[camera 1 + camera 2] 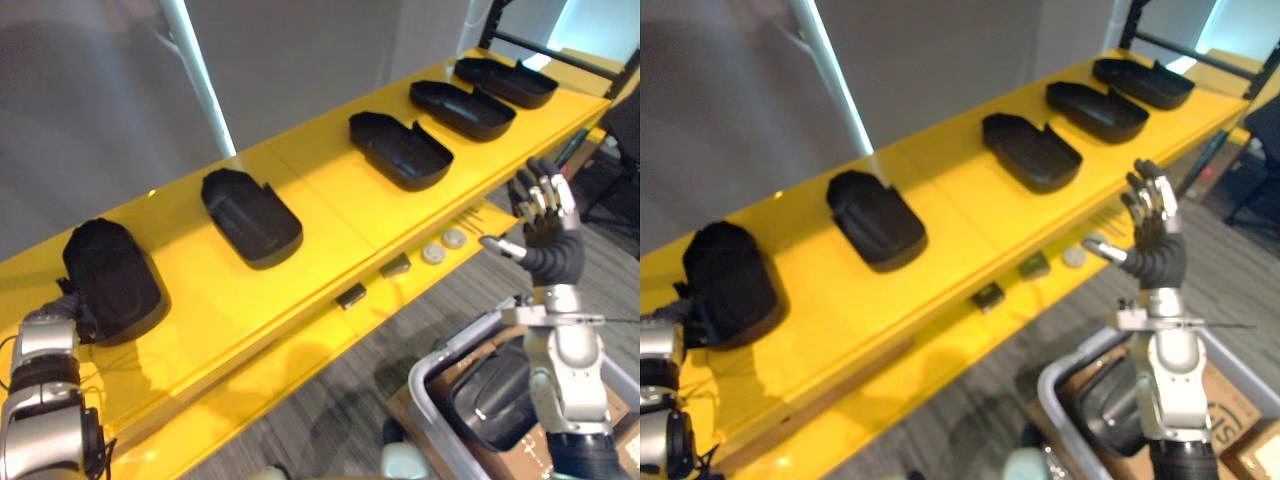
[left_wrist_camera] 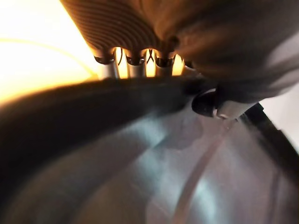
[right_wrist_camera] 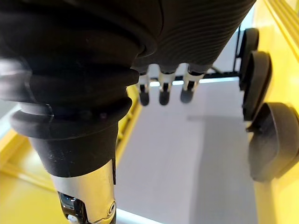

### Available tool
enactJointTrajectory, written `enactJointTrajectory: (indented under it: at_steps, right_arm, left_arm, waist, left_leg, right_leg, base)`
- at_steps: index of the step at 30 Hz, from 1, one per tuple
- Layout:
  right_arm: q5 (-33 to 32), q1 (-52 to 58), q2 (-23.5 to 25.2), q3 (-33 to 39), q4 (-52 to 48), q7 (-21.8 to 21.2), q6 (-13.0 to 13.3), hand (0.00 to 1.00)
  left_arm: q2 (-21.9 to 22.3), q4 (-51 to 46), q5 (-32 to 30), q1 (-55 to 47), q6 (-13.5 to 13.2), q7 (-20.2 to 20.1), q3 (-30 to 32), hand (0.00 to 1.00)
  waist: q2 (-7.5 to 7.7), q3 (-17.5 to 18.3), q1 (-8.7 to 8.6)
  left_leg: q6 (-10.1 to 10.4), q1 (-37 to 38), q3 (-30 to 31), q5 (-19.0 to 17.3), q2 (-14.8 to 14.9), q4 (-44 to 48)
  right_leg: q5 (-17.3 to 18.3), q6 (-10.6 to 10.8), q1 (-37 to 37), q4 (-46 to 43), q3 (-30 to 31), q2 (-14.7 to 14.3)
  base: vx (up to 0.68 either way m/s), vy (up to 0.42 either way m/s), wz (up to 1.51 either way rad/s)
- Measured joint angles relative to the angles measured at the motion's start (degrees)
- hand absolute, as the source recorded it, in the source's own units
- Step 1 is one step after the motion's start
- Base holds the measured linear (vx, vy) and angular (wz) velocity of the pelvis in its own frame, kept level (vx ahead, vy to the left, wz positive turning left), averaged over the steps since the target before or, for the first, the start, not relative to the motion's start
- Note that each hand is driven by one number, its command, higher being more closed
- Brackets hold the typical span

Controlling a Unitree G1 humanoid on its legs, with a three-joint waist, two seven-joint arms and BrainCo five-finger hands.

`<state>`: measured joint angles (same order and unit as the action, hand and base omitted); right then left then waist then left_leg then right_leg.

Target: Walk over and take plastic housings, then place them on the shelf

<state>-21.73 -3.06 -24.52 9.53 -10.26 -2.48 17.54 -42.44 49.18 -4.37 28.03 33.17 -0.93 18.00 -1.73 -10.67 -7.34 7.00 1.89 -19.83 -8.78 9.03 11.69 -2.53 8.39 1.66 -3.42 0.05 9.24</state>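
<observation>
Since the grey bin (image 1: 425, 385) sits nearest, low on the right, start there: one black bin housing (image 1: 490, 400) lies in it, with a carton (image 1: 1240, 420) beside it. There is print on the carton, too small to read.

Right hand (image 1: 540, 215) is raised above the bin, spread wide, empty. Left hand (image 2: 126, 28) is against the near end of the first housing (image 1: 110, 280); whether it grips, I cannot tell.

Lower ledge (image 1: 300, 350): two small blocks (image 1: 350, 295) and two discs (image 1: 443, 246).

Shelf (image 1: 330, 200), yellow, carries five housings in a row, apart from one another, running off to the right: the first, then second (image 1: 250, 215), third (image 1: 400, 150), fourth (image 1: 462, 108), fifth (image 1: 505, 80). All five look hollow-up. No labels seen on any of them.

Judgement: these are thin moulded shells, likely light and stiff. They look smooth, so apt to slip, and the wall may flex if squeezed. The best hold looks like a pinch over the rim on a long side, or a span across the width.
</observation>
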Motion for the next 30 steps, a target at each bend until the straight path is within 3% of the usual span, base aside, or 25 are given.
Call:
enactJointTrajectory:
  at_steps: [15, 17, 22, 24, 27, 30]
  right_arm:
    - [-0.03, -0.04, -0.17, 0.04, -0.04, -0.1, -0.33, 0.0]
    - [-0.03, -0.01, -0.17, 0.04, -0.04, -0.09, -0.33, 0.0]
    - [-0.03, 0.12, -0.17, 0.04, -0.04, 0.03, -0.33, 0.0]
    - [-0.03, 0.43, -0.17, 0.04, -0.04, 0.05, -0.33, 0.0]
    - [-0.03, 0.93, -0.17, 0.04, -0.02, 0.04, -0.31, 0.0]
    - [-0.03, 3.07, -0.15, 0.02, -0.02, -0.11, 0.2, 0.0]
  left_arm:
    - [0.06, -1.25, -0.86, -1.18, -3.3, -0.62, -0.64, 0.0]
    - [0.07, -1.48, -2.54, -1.18, -4.56, -1.33, -0.73, 0.0]
    - [0.02, -3.63, -5.74, -1.19, -4.92, -2.16, -0.86, 0.0]
    - [0.02, -3.65, -5.6, -1.19, -5.87, -0.55, -0.85, 0.0]
    - [0.01, -5.88, -5.01, -1.44, -9.52, 4.58, -0.65, 0.0]
    - [-0.05, -15.06, -5.01, -4.48, -14.06, 11.56, 0.83, 0.0]
  waist:
    - [-0.08, 0.91, -0.52]
    - [-0.08, 0.91, -0.5]
    - [-0.3, 1.07, -0.35]
    - [-0.54, 1.32, -0.19]
    - [-0.82, 1.67, 0.23]
    - [-0.87, 2.3, 0.62]
  left_leg:
    - [-0.24, 0.4, 0.34, 0.26, -0.5, -0.18]
    - [-0.25, 0.35, 0.34, 0.27, -0.53, -0.17]
    - [-0.26, 0.15, 0.38, 0.28, -0.57, -0.16]
    - [-0.26, 0.15, 0.49, 0.28, -0.54, -0.2]
    - [-0.25, 0.39, 0.8, 0.29, -0.52, -0.24]
    - [-0.19, 1.33, 0.88, 0.84, -0.86, -1.57]
  right_leg:
    - [-1.21, 0.29, -1.69, 2.22, -0.43, 0.66]
    - [-1.33, 0.31, -1.71, 2.35, -0.44, 0.69]
    - [-1.77, 0.27, -1.91, 3.11, -0.74, 0.75]
    - [-1.77, 0.27, -2.01, 3.2, -0.95, 0.75]
    - [-1.77, 0.27, -2.65, 3.59, -1.37, 0.75]
    - [-1.77, 0.27, -3.3, 3.79, -1.67, 0.75]
  base:
    - [0.0, 0.004, 0.0]
    - [0.0, 0.0, 0.0]
    - [0.0, 0.0, 0.0]
    - [0.0, 0.007, 0.02]
    - [0.0, 0.01, 0.05]
    - [0.0, 0.007, 0.03]
